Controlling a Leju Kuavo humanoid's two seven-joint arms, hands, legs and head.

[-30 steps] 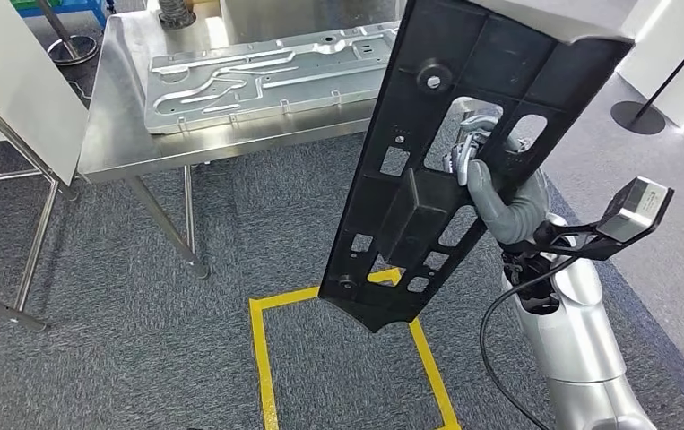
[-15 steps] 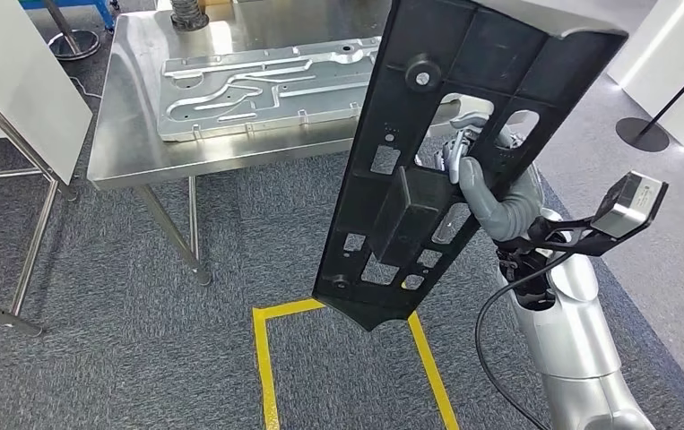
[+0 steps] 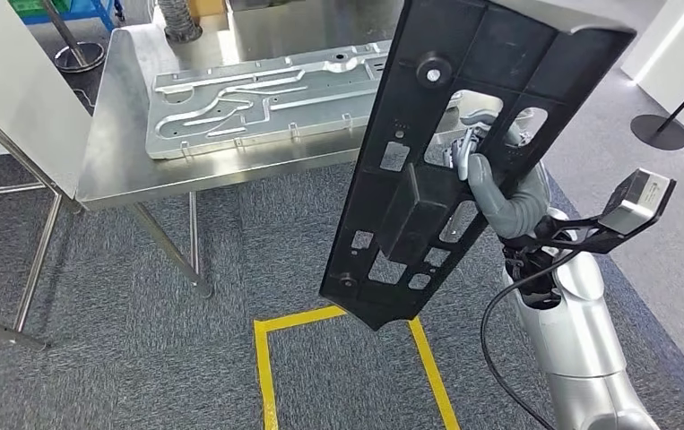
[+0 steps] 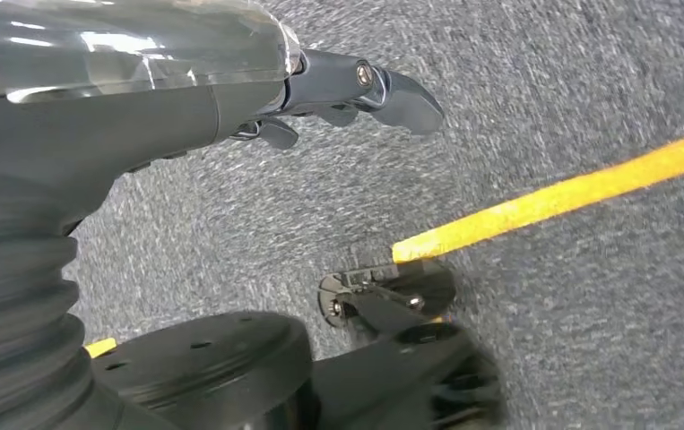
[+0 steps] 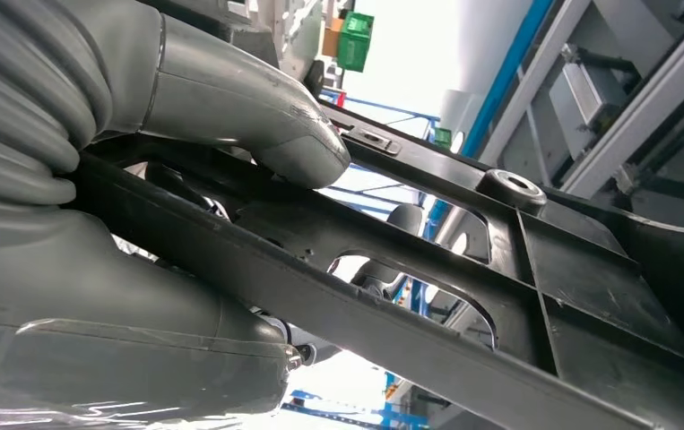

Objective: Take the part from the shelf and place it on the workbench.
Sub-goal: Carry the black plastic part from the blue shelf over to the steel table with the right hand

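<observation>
One right hand (image 3: 486,179) grips the black part (image 3: 445,161) near the workbench (image 3: 114,152)

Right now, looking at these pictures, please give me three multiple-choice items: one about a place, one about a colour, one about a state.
1. Where does the silver metal plate lie?
A. on the steel workbench
B. on the carpet
C. in the left hand

2. What colour is the tape on the carpet?
A. red
B. white
C. yellow

3. What is the state of the right hand?
A. open and hanging down
B. gripping the black part, held up steeply tilted
C. resting flat on the workbench

Answers:
1 A, the plate lies flat on the bench top.
2 C, the lines on the carpet below the part are yellow.
3 B, its fingers reach through an opening in the part, whose lower end hangs above the carpet.
</observation>
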